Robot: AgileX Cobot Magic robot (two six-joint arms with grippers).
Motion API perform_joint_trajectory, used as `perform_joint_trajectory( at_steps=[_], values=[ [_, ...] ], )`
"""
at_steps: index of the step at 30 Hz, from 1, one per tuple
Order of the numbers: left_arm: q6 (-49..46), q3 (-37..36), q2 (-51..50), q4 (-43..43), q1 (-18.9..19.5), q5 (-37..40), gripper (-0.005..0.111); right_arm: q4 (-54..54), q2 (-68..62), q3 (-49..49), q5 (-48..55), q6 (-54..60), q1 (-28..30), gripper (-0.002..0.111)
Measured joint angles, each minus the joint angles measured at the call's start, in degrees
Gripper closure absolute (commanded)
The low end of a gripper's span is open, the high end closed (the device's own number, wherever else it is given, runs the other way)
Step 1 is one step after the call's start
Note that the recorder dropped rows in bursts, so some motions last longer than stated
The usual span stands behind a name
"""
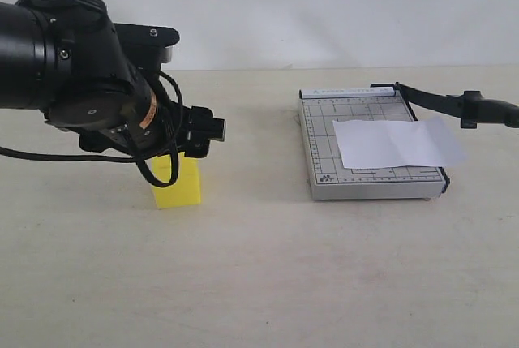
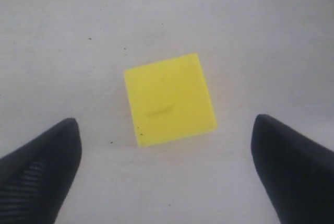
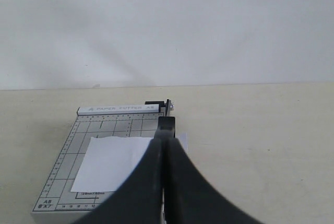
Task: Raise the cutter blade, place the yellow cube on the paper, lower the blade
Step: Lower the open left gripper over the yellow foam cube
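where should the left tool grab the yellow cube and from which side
Come straight down and pinch two opposite side faces of the yellow cube. It sits flat on the table, top face up, sides clear, below the open fingers of the left tool. Its faces sit slightly askew to the fingers' line, so a small wrist twist first would probably seat them flat.

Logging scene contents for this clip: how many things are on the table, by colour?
Yellow: 1, the yellow cube
White: 1, the paper
Grey: 1, the paper cutter
Total: 3
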State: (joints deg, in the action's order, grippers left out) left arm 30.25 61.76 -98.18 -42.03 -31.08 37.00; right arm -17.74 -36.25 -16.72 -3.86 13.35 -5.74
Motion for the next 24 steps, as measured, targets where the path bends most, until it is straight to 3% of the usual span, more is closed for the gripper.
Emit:
perform_joint_trajectory(
  at_steps=[6,24],
  values=[
    [7.4,0.0,-0.2,-2.0,0.6,-0.7,0.023,0.0,0.0,0.0,0.0,0.0,0.0,0.108],
    [8.1,0.5,-7.6,-3.5,1.7,-8.1,0.023,0.0,0.0,0.0,0.0,0.0,0.0,0.108]
  ],
)
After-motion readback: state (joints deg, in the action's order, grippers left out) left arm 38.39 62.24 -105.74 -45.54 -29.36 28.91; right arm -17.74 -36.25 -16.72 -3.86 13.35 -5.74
